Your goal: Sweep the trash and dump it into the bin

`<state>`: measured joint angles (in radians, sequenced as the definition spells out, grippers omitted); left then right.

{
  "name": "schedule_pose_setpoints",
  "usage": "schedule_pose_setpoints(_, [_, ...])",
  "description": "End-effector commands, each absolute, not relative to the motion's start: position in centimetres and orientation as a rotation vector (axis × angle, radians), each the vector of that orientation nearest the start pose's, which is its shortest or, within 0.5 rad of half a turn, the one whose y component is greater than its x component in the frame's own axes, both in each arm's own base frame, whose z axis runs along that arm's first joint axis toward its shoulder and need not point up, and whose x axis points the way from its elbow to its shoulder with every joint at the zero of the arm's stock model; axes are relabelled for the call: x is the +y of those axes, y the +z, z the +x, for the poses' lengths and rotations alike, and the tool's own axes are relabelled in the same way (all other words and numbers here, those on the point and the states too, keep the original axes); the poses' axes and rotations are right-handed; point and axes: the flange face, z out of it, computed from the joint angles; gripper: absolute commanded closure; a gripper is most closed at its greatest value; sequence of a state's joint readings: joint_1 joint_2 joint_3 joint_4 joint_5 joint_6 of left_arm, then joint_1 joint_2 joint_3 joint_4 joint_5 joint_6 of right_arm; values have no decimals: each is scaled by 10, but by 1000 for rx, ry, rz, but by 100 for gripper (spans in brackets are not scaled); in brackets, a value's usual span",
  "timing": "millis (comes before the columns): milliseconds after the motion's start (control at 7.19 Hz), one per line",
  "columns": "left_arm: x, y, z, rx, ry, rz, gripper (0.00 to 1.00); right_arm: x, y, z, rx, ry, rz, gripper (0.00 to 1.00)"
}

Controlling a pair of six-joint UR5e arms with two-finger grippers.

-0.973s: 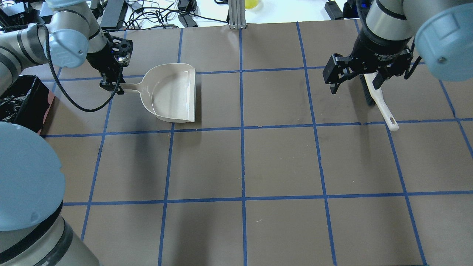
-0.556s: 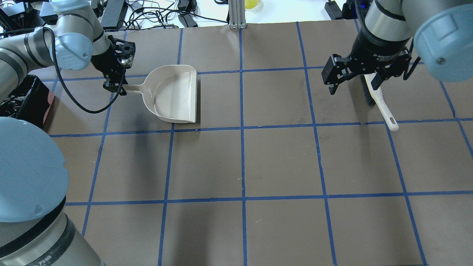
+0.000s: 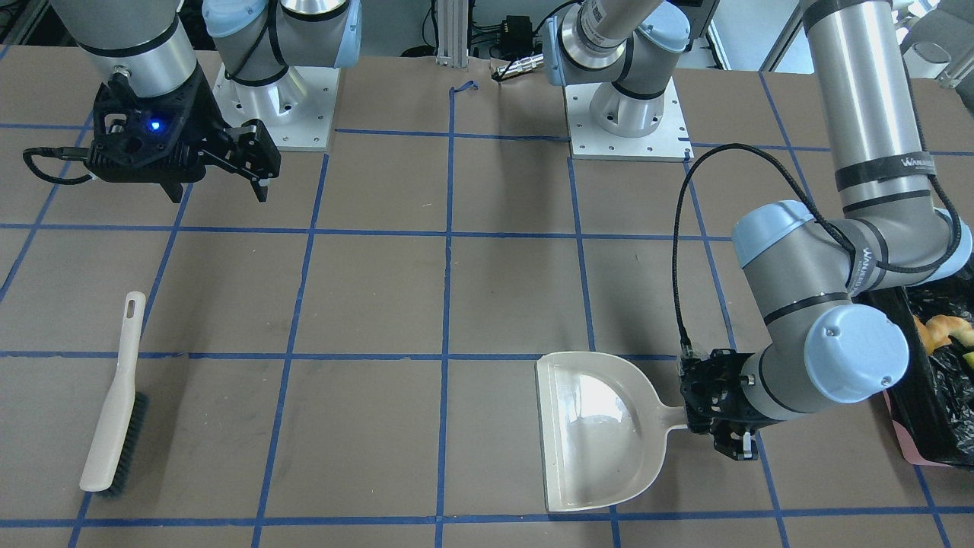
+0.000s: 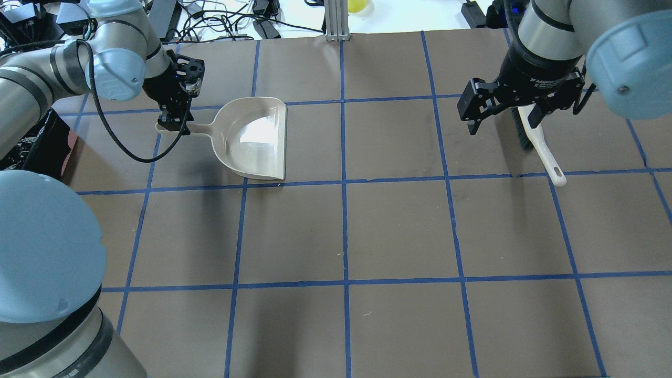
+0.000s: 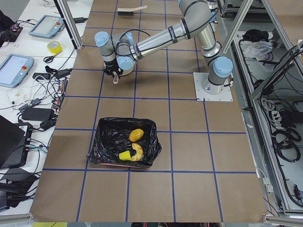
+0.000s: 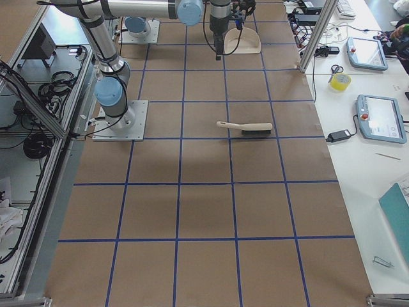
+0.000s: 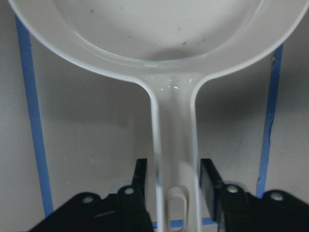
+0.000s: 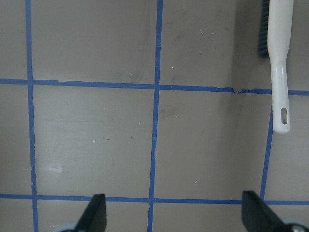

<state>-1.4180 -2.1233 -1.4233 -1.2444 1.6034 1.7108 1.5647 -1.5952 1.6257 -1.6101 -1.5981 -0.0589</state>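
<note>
The trash lies in the bin [image 5: 102, 142], a pink container lined with a black bag: an amber lump [image 5: 136, 135], a pale crescent [image 5: 138, 152] and a yellow wedge [image 5: 124, 155]. The bin also shows at the overhead view's left edge [image 4: 31, 149] and the front view's right edge [image 3: 924, 411]. My left gripper [image 4: 171, 124] [image 3: 732, 445] [image 7: 174, 186] is opening around the handle of the empty beige dustpan [image 4: 252, 139] [image 3: 601, 426] [image 7: 159, 34], which rests on the table. My right gripper [image 4: 504, 123] [image 3: 217, 190] [image 8: 176, 215] is open and empty, above the table.
A white brush with dark bristles [image 4: 543, 149] [image 3: 114, 426] [image 8: 280, 63] lies on the table beside my right gripper. Cables and devices [image 4: 226, 23] crowd the far edge. A metal post [image 4: 336, 18] stands at the far middle.
My left gripper has moved right, away from the bin, taking the dustpan with it and turning it slightly. The right gripper and the brush have hardly moved.
</note>
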Motion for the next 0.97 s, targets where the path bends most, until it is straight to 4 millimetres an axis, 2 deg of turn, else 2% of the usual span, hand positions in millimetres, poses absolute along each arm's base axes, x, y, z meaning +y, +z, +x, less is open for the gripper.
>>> schedule_pose_setpoints(0, [-679,285,-48,2282,107,2206,48,-483,477,128,3168,-16,-85,0])
schedule_pose_setpoints(139, [-673,304,-54,2349,92,2167,48,-483,478,128,3168,-20,-82,0])
schedule_pose_setpoints(278, [-662,326,-62,2471,51,2099,39,-483,477,128,3168,-13,-87,0])
schedule_pose_setpoints(417, [-650,340,-75,2535,75,2046,34,-484,478,128,3169,-23,-82,0])
schedule_pose_setpoints(556, [-640,349,-95,2640,108,1910,24,-483,479,128,3168,-25,-87,0])
schedule_pose_setpoints(695, [-628,367,-127,2689,93,1805,19,-485,479,128,3166,-47,-82,0])
schedule_pose_setpoints(834, [-609,389,-148,2763,126,1663,13,-486,481,128,3167,-64,-87,0])
